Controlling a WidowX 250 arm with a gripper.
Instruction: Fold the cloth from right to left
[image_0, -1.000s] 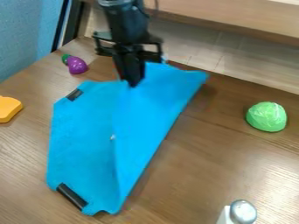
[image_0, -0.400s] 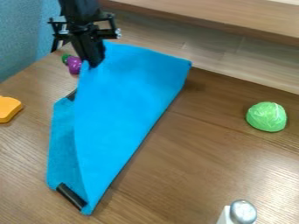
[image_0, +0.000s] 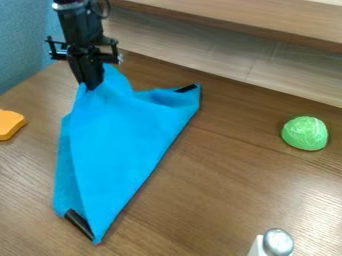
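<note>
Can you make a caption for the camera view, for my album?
A gripper holds the blue cloth, partly folded over itself, on a wooden table with a round green thing.

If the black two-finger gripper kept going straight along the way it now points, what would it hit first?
The black gripper points down at the blue cloth it grips, so more of that cloth likely comes first, then the brown wooden table; the gap beneath is unclear.
</note>
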